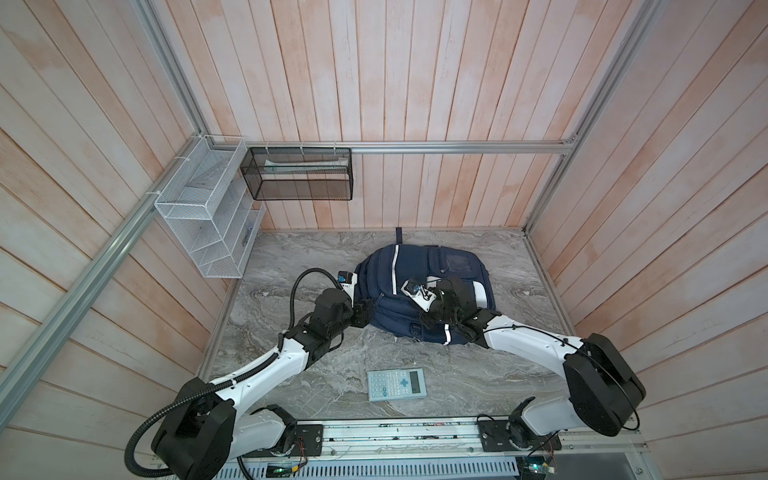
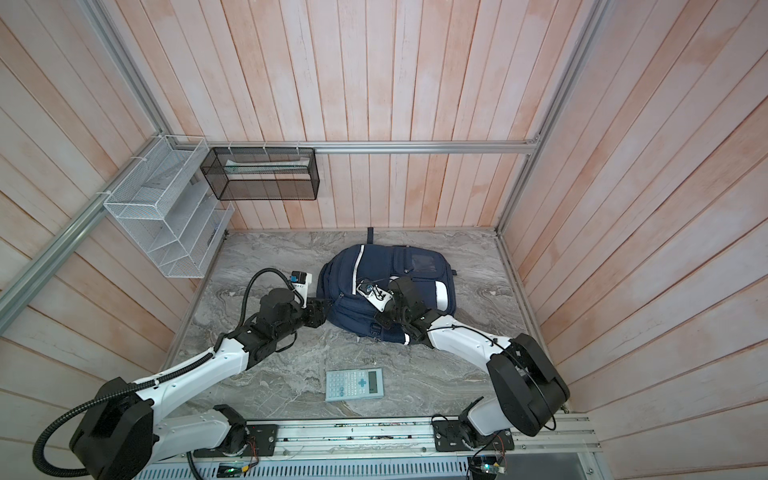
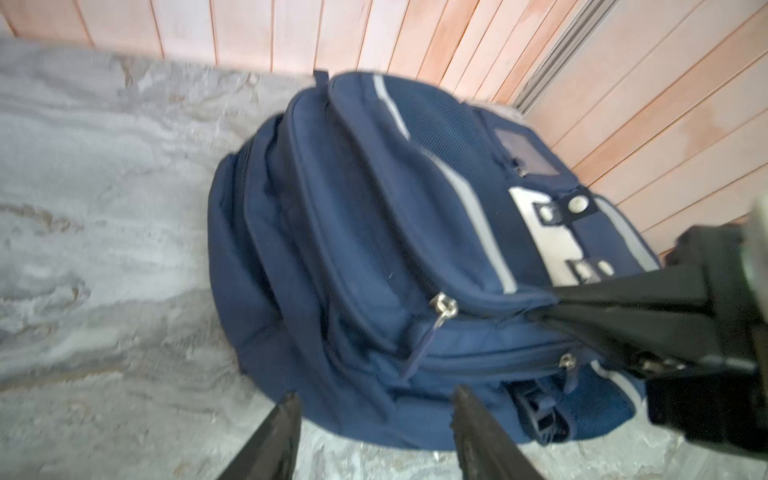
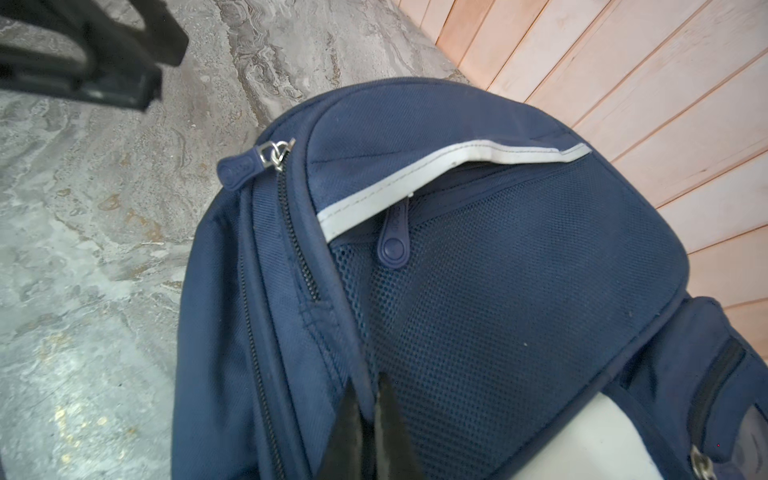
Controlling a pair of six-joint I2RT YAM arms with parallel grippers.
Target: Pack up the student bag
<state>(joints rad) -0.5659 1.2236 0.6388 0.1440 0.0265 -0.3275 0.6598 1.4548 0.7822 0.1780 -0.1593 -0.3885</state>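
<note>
Student bag blocks the back-centre of the table; right gripper pinched on its flap edge, left gripper spread just beside its left side. Bare marble both sides of bag, and in front except calculator, well apart from bag.

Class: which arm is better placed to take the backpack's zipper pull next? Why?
Likely left. The left gripper is open, empty, facing the zipper pull on the student bag; the right gripper is shut, pinching its seam.
</note>
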